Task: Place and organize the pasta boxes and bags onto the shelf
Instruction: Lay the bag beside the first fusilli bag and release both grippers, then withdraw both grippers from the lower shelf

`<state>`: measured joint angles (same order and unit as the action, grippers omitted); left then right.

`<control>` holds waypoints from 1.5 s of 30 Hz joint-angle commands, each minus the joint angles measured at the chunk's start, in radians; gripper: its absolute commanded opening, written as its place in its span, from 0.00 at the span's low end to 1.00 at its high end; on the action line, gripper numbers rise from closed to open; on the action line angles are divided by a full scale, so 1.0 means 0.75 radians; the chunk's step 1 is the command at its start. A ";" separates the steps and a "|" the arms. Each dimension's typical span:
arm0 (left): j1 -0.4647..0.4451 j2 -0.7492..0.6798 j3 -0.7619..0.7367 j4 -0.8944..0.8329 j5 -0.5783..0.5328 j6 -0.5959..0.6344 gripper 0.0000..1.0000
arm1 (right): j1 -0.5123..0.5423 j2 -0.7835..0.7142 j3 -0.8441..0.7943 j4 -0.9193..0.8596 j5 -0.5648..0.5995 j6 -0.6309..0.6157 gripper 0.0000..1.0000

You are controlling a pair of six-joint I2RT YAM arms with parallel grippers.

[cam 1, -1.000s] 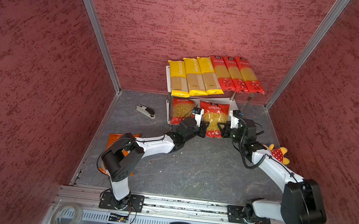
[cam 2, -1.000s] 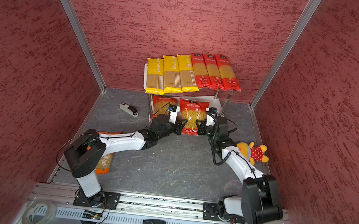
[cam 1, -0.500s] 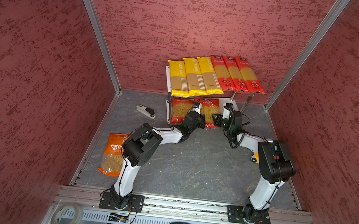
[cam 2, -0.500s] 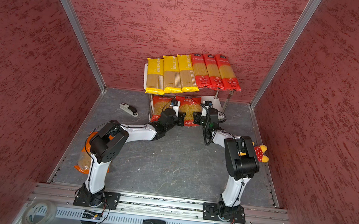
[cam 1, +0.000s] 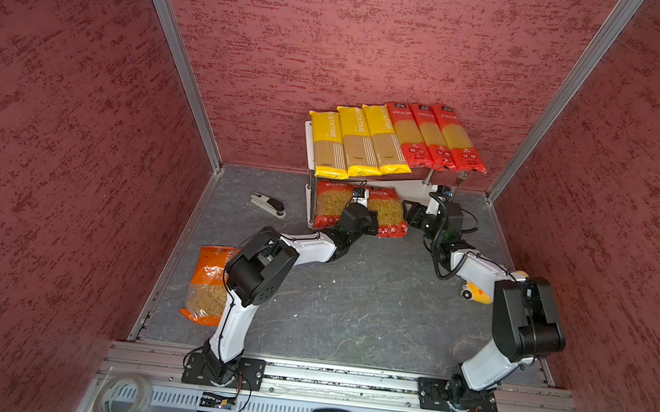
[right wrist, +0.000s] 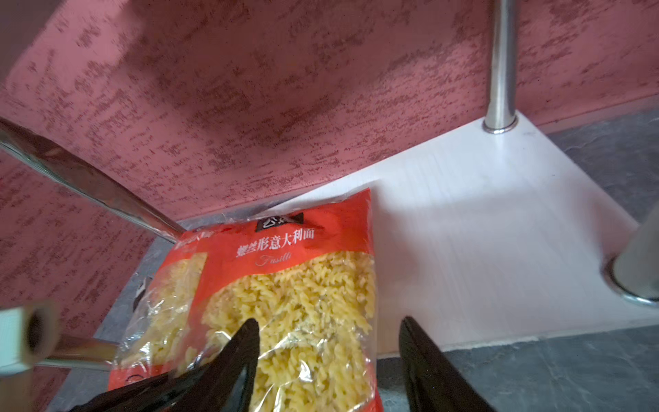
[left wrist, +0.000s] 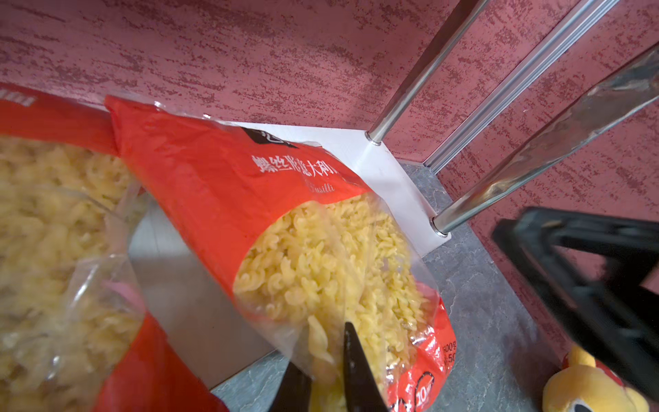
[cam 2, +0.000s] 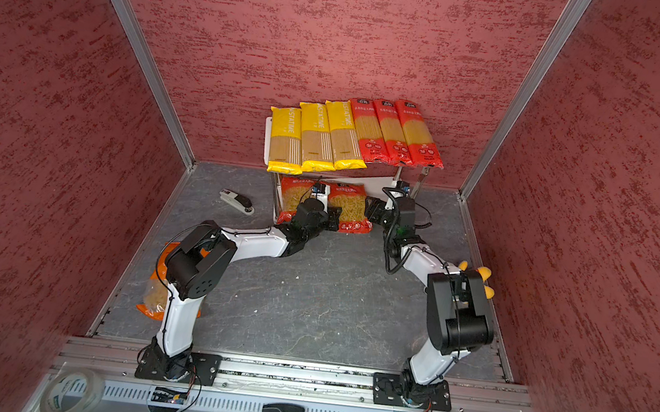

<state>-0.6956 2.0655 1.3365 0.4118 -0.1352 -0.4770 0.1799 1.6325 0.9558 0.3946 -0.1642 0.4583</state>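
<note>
The left gripper (left wrist: 321,347) clamps the red fusilli bag (left wrist: 313,249) (on the shelf (left wrist: 387,167), lower board); the right gripper (right wrist: 326,331) gapes wide, apparently gripping nothing

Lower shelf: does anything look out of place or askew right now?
Yes. The right fusilli bag overhangs the front edge of the lower board, with the left gripper shut on its clear end. The orange bag lies on the floor beside the left arm, not shelved.

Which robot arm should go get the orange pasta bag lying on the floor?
Probably the left. The orange bag lies right beside that arm's base, far from the right gripper. First the left gripper must let go of the red fusilli bag it pinches at the shelf.
</note>
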 commanded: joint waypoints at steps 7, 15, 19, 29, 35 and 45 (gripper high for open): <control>0.015 0.039 0.099 0.062 -0.036 -0.096 0.06 | -0.007 -0.162 -0.203 -0.176 -0.056 0.342 0.65; 0.011 -0.039 0.046 0.005 -0.019 -0.086 0.23 | 0.011 -0.108 -0.386 0.162 -0.281 0.695 0.66; 0.011 -0.108 -0.007 -0.008 -0.022 -0.072 0.30 | 0.036 -0.014 -0.380 0.278 -0.332 0.770 0.65; -0.005 -0.299 -0.174 -0.044 -0.018 -0.039 0.33 | 0.048 0.146 -0.277 0.440 -0.351 0.852 0.60; -0.041 -0.456 -0.338 -0.059 -0.056 -0.026 0.33 | 0.048 0.186 -0.164 0.462 -0.373 0.857 0.49; -0.087 -0.672 -0.590 -0.084 -0.130 -0.027 0.34 | 0.086 0.040 -0.375 0.406 -0.282 0.936 0.65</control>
<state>-0.7486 1.5921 0.9234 0.3569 -0.1970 -0.5152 0.2214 1.7180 0.7467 0.6914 -0.4267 1.1118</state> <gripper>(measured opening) 0.337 0.637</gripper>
